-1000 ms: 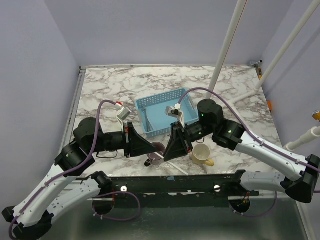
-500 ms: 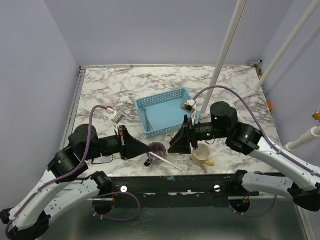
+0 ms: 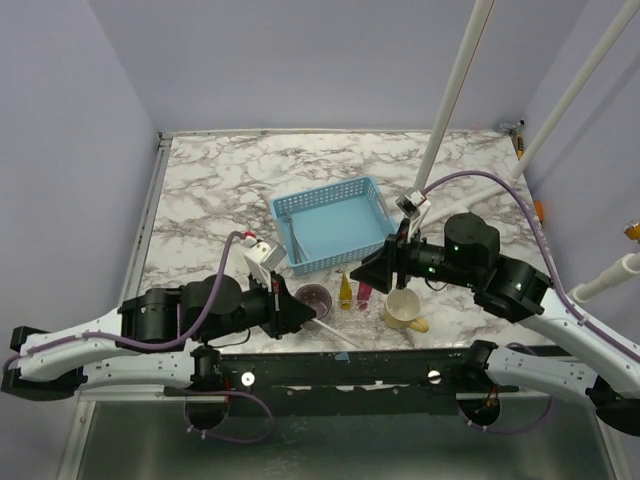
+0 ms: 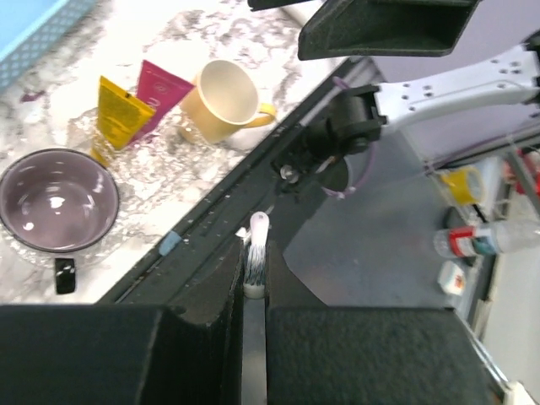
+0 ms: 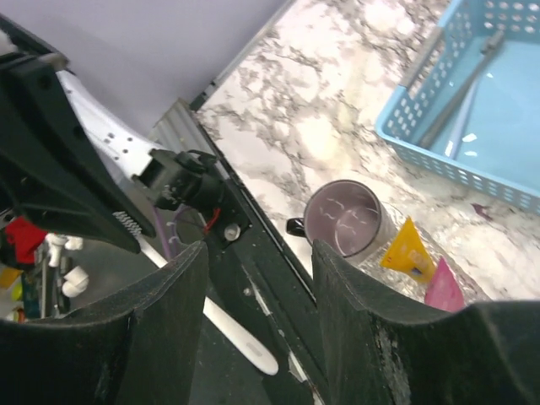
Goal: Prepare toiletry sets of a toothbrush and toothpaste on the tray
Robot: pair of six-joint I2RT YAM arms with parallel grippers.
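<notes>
The left hand (image 3: pixel 292 311) is hovering high over the near edge of the bench (image 3: pixel 230 180), just left of the purple mug (image 3: pixel 315 298). It is closed and is gripping the white toothbrush (image 3: pixel 330 330). In the left wrist view the bristle end of this brush (image 4: pixel 256 253) is sitting tight between the two black fingers (image 4: pixel 202 295). The rest of the stick is pointing to the right and near, past the bench edge.

The right hand (image 3: pixel 383 270) is hovering above the bench between the blue tray (image 3: pixel 350 222) and the cream mug (image 3: pixel 403 310). Its fingers (image 5: pixel 160 321) are standing apart and nothing is between them, so it is open and empty.

The yellow tube (image 3: pixel 345 290) and the pink tube (image 3: pixel 365 291) are resting on the bench, just beside each other. They are between the purple mug on the left and the cream mug on the right. Both are outside the tray, near its near rim. I cannot tell whether they are touching each other.

The other toothbrush (image 3: pixel 295 240) is lying inside the tray, along its left side, and a second thin stick is lying beside it. The tray is sitting in the middle of the bench, turned a little.
</notes>
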